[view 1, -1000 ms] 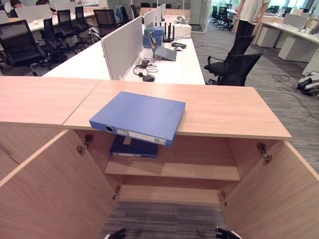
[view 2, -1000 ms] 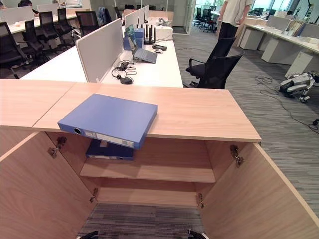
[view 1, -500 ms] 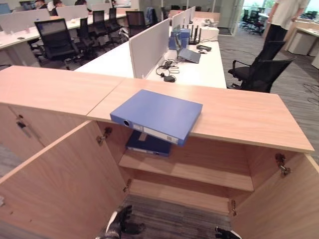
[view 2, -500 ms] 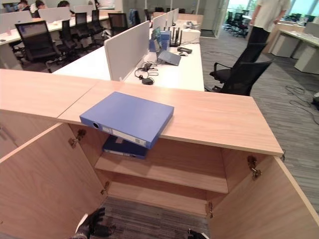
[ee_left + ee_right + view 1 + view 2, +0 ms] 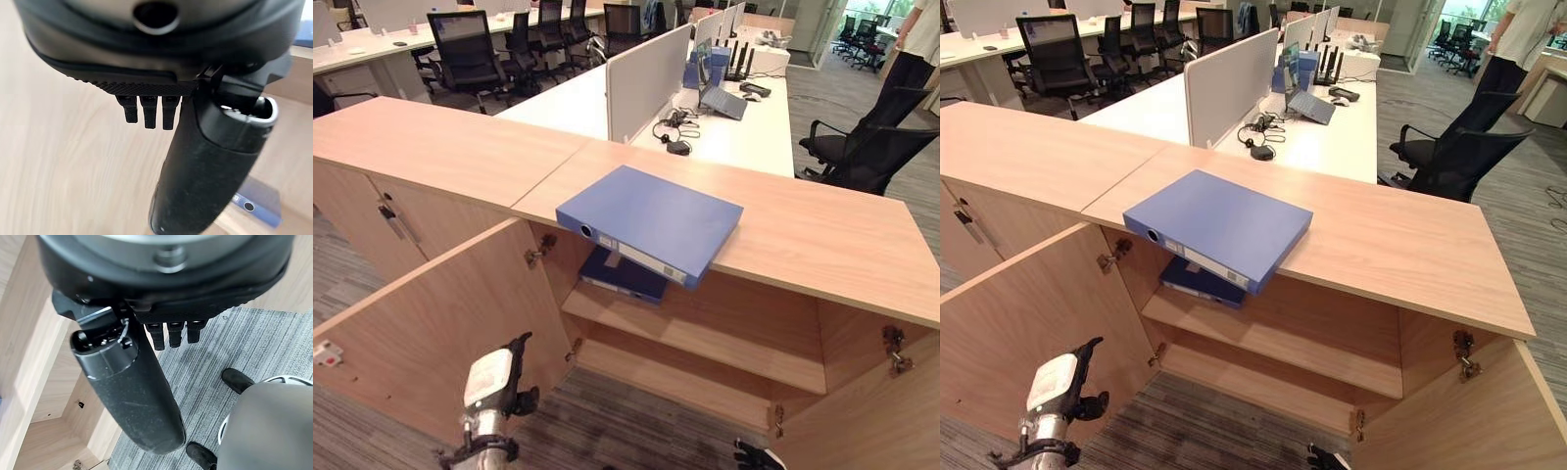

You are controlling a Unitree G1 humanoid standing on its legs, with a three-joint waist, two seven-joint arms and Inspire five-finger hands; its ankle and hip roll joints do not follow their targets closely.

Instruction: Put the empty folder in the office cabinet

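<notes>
The left hand [image 5: 499, 382] has risen beside the open cabinet [image 5: 431, 323] door, fingers relaxed, holding nothing. The folder [image 5: 651, 220] lies on top; the right hand [image 5: 146, 396] hangs loose.

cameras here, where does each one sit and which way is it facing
Left eye view: on the head, looking down at the blue folder on the cabinet top; left hand low.
Right eye view: same head, same scene slightly shifted; right hand at the edge.
Left wrist view: along the left hand toward the cabinet door.
Right wrist view: along the right hand toward carpet.
Both eyes share folder and cabinet.
</notes>
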